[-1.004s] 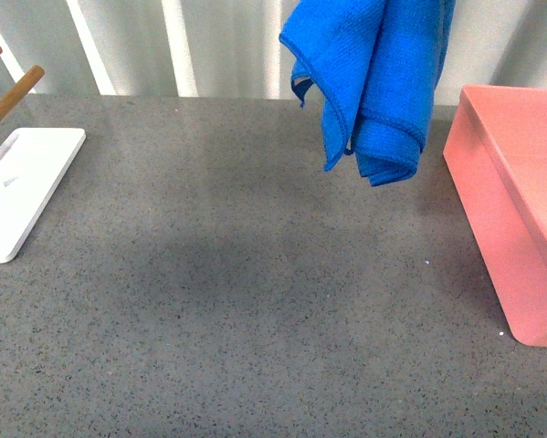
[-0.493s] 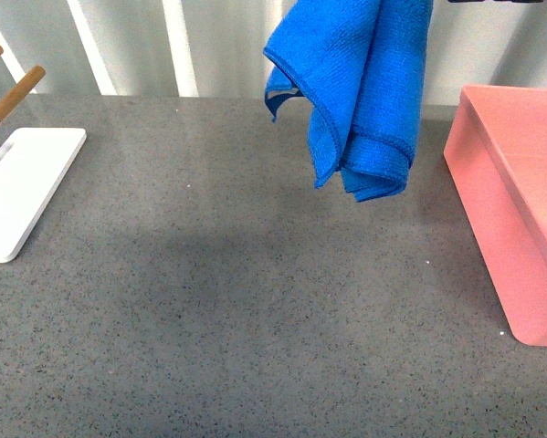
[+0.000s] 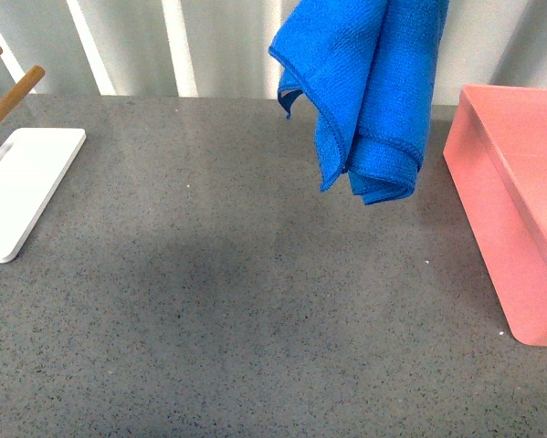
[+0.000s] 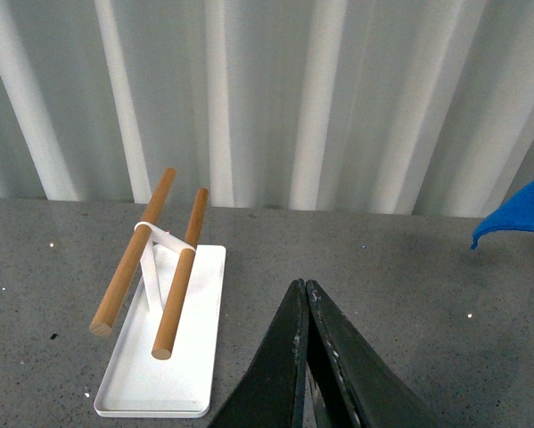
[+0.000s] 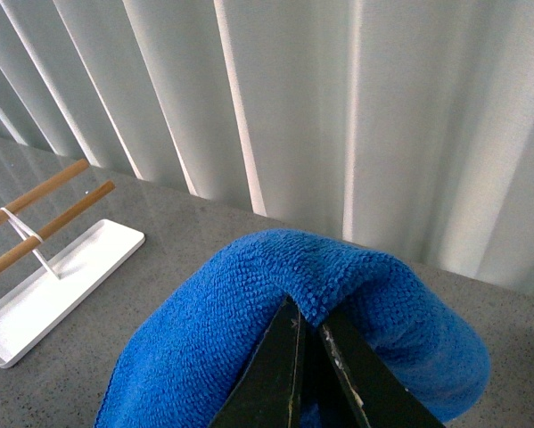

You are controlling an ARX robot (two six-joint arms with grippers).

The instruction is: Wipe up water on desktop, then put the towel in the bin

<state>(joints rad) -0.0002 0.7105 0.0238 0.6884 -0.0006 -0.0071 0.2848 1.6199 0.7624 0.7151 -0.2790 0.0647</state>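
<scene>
Right wrist view: towel (image 5: 373, 299) draped over right fingers (image 5: 272, 385) clamping it; left fingers (image 4: 283, 352) together.

Desktop (image 3: 255, 301) bears the bin (image 3: 492, 228) and white stand (image 3: 26, 192).

No writing, label, brand mark, number or sign can be read in any view: the towel (image 3: 373, 91), the bin (image 3: 510, 210), the white stand (image 3: 22, 192) and the table (image 3: 209, 319) all show plain, unmarked surfaces.
</scene>
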